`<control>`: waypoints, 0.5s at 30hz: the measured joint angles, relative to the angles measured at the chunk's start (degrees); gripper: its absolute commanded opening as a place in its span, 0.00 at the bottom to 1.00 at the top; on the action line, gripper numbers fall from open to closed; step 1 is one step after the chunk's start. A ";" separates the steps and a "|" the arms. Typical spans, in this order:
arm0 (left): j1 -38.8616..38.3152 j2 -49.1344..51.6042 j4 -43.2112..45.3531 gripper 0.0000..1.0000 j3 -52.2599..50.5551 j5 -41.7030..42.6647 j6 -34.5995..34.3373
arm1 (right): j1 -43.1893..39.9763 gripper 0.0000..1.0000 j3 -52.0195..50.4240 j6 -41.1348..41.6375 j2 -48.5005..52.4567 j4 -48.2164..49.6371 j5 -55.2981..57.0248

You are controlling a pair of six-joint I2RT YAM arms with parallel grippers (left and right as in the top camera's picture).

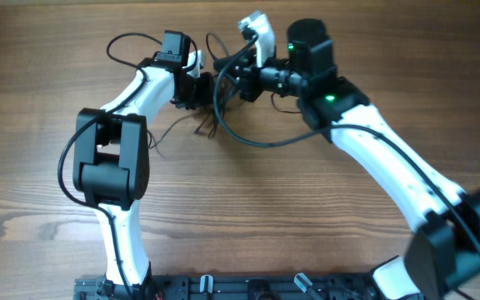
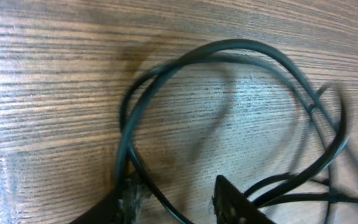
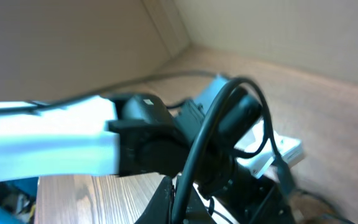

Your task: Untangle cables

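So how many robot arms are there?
2. The left arm comes up from the lower left of the overhead view, the right arm from the lower right. Both reach to the cables. None seems hidden.

Thin black cables point(image 2: 229, 45) in tangled loops

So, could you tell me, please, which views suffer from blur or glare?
Overhead: sharp but for the blurred right arm, evenly lit. Left wrist: the cables blur towards the right edge, with glare on the table at left. Right wrist: the white arm link is smeared and overexposed.
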 measured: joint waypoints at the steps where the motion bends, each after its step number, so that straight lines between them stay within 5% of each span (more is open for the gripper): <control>1: 0.50 -0.02 -0.20 0.59 -0.02 1.20 -0.13 | -0.42 0.04 0.00 -0.15 -2.25 -0.50 0.04; 6: 4.55 -1.77 -0.98 0.70 -0.31 7.52 -1.95 | -1.16 0.04 0.00 -0.31 -9.77 -0.52 0.83; 15: 13.38 -19.04 -0.92 0.71 -0.42 14.01 -2.47 | -1.16 0.04 2.05 -0.59 -15.43 -0.59 1.29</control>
